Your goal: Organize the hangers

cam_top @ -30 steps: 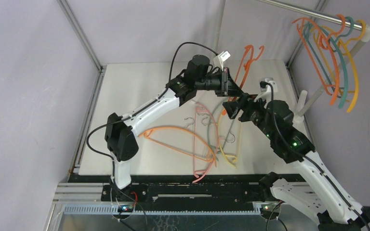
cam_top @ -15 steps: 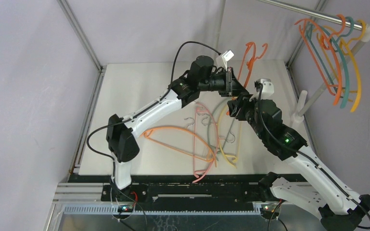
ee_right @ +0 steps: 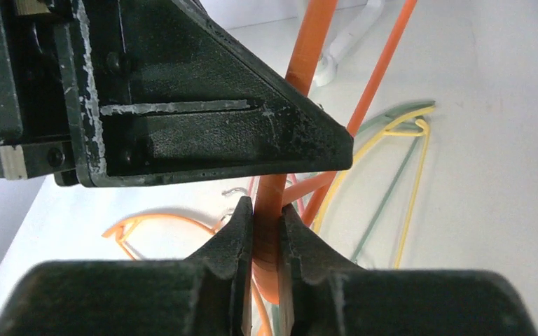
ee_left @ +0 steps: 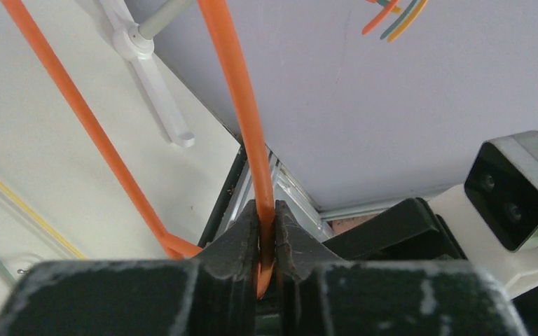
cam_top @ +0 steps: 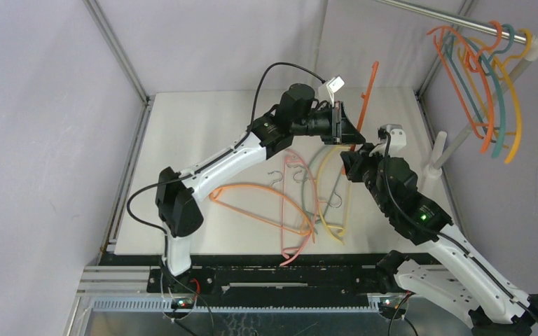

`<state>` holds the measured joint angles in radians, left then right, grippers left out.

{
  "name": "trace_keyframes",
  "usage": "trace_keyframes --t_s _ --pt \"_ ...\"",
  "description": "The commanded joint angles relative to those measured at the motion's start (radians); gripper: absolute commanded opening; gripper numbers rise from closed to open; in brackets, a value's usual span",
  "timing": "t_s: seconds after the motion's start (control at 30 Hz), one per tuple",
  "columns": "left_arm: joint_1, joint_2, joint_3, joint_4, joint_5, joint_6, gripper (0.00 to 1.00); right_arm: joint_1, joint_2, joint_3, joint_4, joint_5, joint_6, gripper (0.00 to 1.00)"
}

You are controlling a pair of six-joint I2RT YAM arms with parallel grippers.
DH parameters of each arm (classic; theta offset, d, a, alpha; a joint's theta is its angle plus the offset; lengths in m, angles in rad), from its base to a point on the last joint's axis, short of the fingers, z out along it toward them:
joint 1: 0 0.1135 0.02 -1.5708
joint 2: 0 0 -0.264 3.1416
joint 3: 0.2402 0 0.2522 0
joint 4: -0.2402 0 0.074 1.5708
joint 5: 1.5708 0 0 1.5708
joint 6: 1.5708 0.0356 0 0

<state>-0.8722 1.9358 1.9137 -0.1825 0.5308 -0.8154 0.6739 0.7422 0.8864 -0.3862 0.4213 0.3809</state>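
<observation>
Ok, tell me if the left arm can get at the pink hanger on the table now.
Probably not yet: the left fingers are shut on the raised orange hanger, which the right fingers clamp too. Otherwise the pink hanger lies mostly uncovered.

soft, bright, even light falls on the table from above, with no glare; the hangers lying on it cast faint, close shadows. the overhead view is sharp. in the wrist views the left gripper, right gripper and the pinched orange hanger look soft-focused, and the table behind them is nearly washed out
</observation>
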Motion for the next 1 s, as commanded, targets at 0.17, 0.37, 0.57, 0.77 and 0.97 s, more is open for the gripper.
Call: trace_keyframes --t_s 0.17,0.37,0.57,0.77,0.97 --pt "0.022 -0.162 -0.013 0.082 0.057 0.099 0.92 -0.035 -0.079 -0.002 -0.049 0.048 -0.085 0.05" --pt "0.057 -0.319 -0.154 0.113 0.047 0.131 0.99 -0.137 -0.083 0.042 -0.031 -0.027 -0.146 0.06" --pt "0.082 -0.429 -0.365 0.044 -0.031 0.218 0.99 -0.297 0.005 0.184 0.031 -0.183 -0.196 0.06" --pt "0.088 -0.499 -0.547 0.072 -0.073 0.23 0.99 -0.363 0.116 0.32 0.088 -0.307 -0.197 0.06" --pt "0.097 -0.512 -0.615 0.077 -0.083 0.245 1.0 -0.375 0.154 0.34 0.113 -0.35 -0.196 0.07"
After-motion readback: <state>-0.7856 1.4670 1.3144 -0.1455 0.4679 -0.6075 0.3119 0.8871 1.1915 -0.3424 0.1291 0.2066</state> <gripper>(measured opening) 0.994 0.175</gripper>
